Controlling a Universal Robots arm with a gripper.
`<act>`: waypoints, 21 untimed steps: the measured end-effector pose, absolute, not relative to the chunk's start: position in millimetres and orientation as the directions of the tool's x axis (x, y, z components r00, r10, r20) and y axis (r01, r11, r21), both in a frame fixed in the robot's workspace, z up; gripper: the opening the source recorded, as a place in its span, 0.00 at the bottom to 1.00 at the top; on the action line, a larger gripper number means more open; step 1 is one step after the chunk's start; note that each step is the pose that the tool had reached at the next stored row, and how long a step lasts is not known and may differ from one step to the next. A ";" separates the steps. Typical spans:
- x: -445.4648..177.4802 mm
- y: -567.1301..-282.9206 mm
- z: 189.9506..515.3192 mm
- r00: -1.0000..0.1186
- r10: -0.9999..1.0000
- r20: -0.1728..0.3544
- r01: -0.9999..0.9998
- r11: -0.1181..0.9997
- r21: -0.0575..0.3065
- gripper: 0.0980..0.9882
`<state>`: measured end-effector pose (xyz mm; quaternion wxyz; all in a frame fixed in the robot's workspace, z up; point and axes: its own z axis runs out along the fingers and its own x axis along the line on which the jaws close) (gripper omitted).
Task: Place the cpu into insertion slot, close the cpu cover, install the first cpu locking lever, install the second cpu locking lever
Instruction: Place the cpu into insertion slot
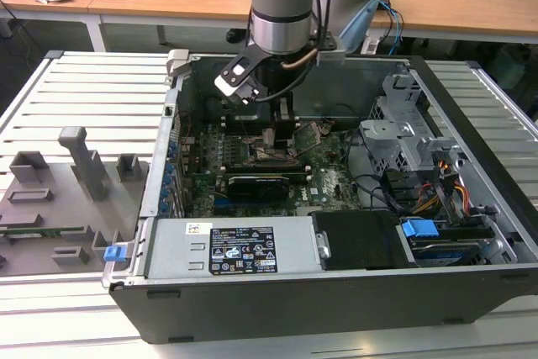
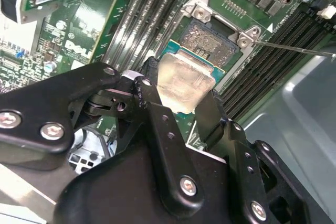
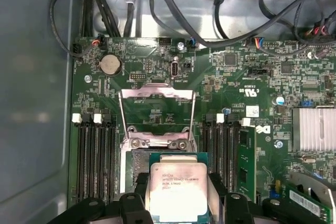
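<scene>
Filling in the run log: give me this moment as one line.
gripper: shut on cpu | cpu: held over insertion slot, not seated | cpu cover: open, flipped up

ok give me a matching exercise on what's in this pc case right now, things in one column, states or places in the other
1 silver-topped square cpu
2 thin metal frame cpu cover
3 dark-framed square insertion slot
4 round silver coin battery

a swung open, off the slot
b seated on the green motherboard
c gripped in the black end effector
d uncovered, contacts partly showing

pairs: 1-c, 2-a, 3-d, 4-b
</scene>
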<state>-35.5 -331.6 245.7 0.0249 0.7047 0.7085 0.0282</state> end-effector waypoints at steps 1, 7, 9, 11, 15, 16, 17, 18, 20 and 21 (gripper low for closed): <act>-35.8 -330.6 245.0 -0.006 1.000 0.004 0.997 0.005 0.075 0.48; -36.2 -323.6 235.8 -0.006 1.000 0.004 0.997 0.005 0.075 0.48; -36.9 -323.2 231.2 -0.008 1.000 0.004 0.997 0.007 0.075 0.48; -37.9 -322.7 228.3 -0.009 1.000 0.004 0.997 0.009 0.075 0.48; -42.1 -321.9 224.8 -0.012 1.000 0.004 0.997 0.012 0.075 0.48; -42.6 -321.7 224.0 -0.013 1.000 0.004 0.997 0.013 0.075 0.48; -43.1 -321.3 222.9 -0.014 1.000 0.004 0.997 0.014 0.075 0.48; -43.8 -320.8 221.7 -0.015 1.000 0.004 0.997 0.015 0.075 0.48; -43.9 -319.7 219.6 -0.017 1.000 0.004 0.997 0.016 0.075 0.48; -44.0 -319.3 218.8 -0.017 1.000 0.004 0.997 0.016 0.075 0.48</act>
